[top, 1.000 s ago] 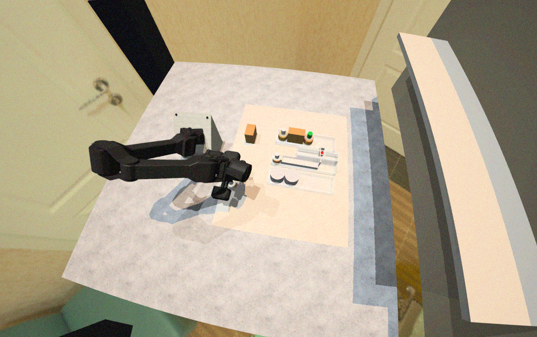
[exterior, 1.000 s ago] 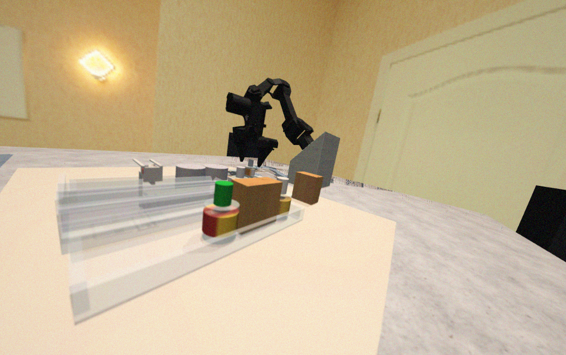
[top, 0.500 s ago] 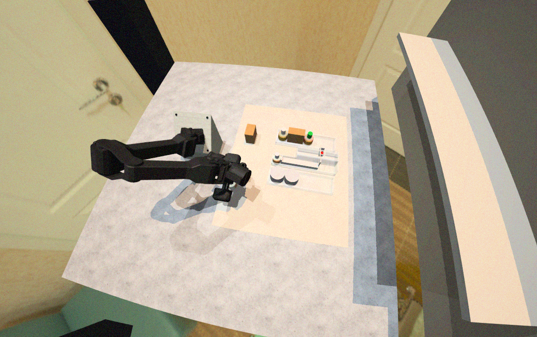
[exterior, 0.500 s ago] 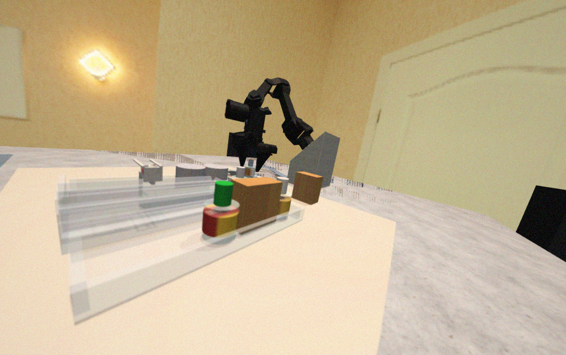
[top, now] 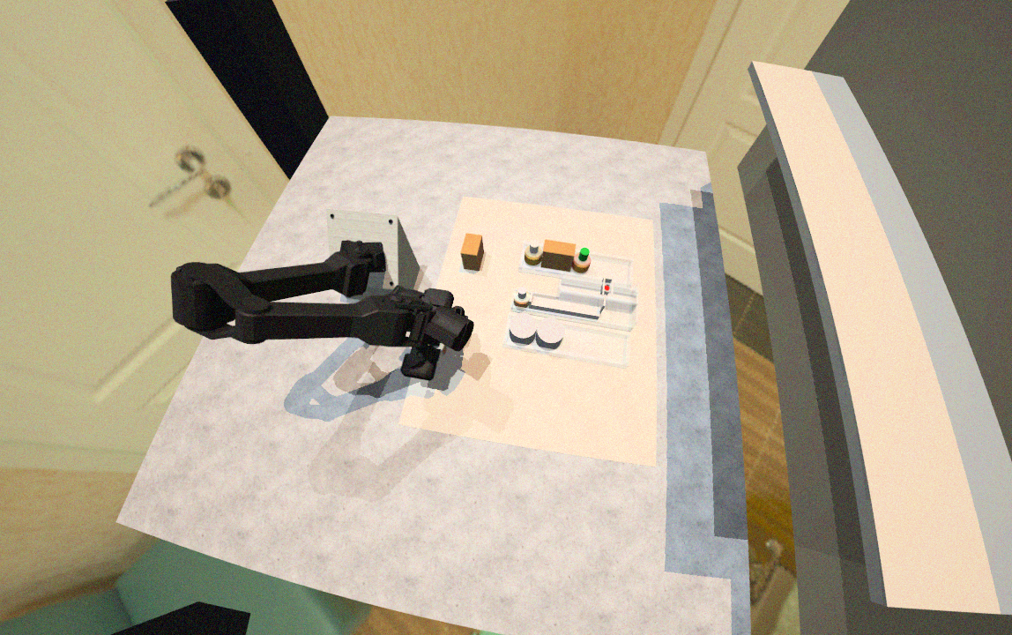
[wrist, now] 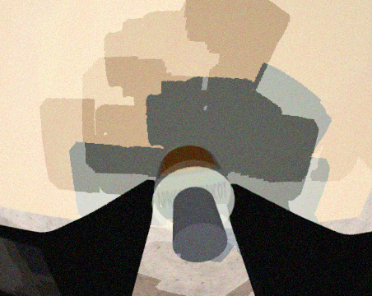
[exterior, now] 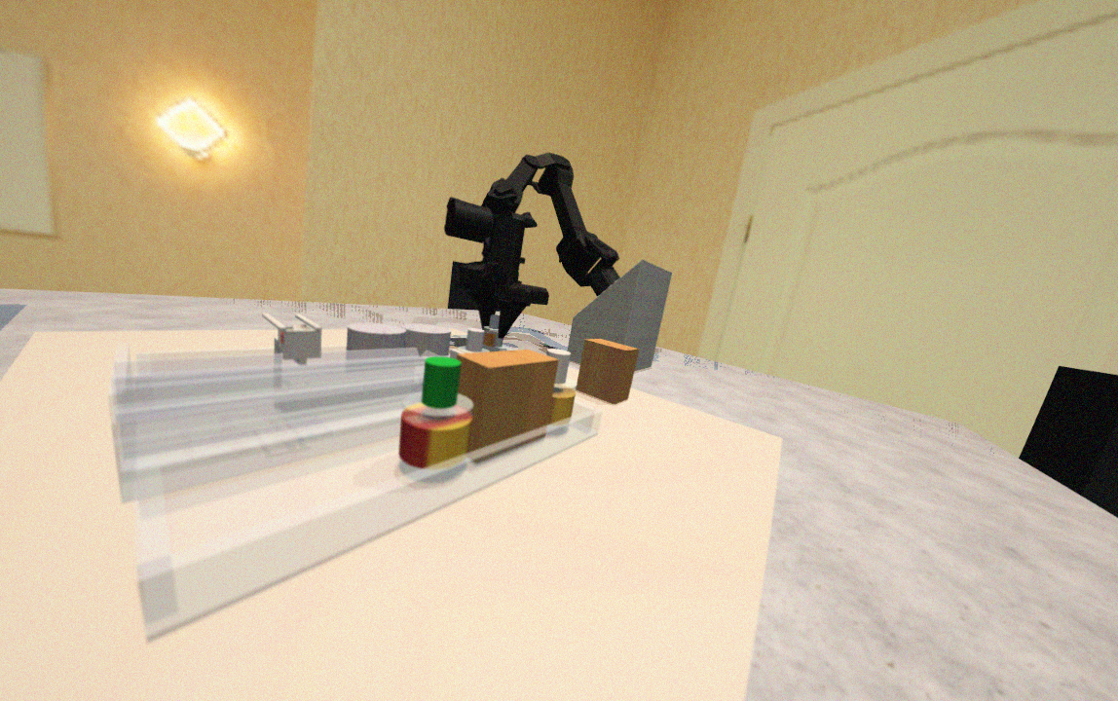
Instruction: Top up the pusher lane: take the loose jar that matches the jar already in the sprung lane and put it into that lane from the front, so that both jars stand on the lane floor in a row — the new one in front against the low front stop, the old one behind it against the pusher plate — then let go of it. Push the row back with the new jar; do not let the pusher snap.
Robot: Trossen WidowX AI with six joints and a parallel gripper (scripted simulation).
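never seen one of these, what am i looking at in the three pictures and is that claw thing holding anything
It is one black robot arm on a table, ending in a two-fingered gripper. One picture looks down from above, one looks across the table from the side, and one comes from a camera on the wrist, looking down between the dark fingers. On the cream mat stands a clear rack of lanes with small jars and an orange box; another orange box stands apart. The gripper is closed on a small loose jar with a grey cap.
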